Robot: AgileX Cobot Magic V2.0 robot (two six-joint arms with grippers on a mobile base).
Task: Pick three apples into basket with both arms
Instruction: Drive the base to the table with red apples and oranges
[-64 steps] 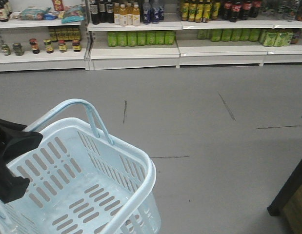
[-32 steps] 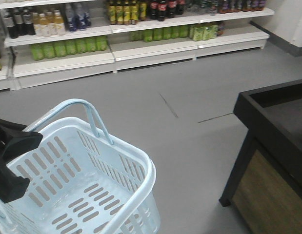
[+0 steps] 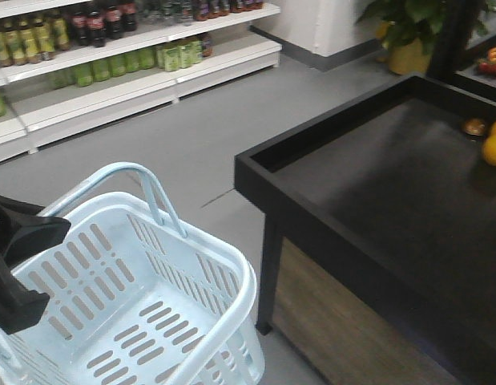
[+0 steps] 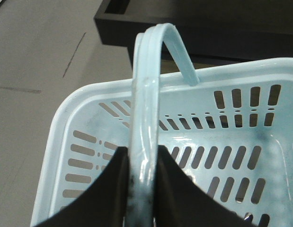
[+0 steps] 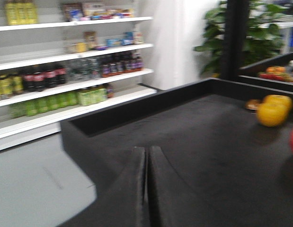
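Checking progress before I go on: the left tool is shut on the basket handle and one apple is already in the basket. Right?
Not quite. The basket holds no apple: the front-facing view shows only its slotted bottom. The left tool is shut on the basket handle, as the left wrist view shows.

A self-service grocery shop, seen from the aisle.
White shelves [image 3: 111, 80] along the far left wall carry rows of drink bottles [image 3: 87, 24] above a grey floor [image 3: 175, 136]. A pale blue shopping basket [image 3: 235, 277] sits near left. A black display table [image 3: 376, 184] on the right holds loose fruit [image 3: 494, 148], probably oranges, with a potted plant [image 3: 408, 24] beyond.
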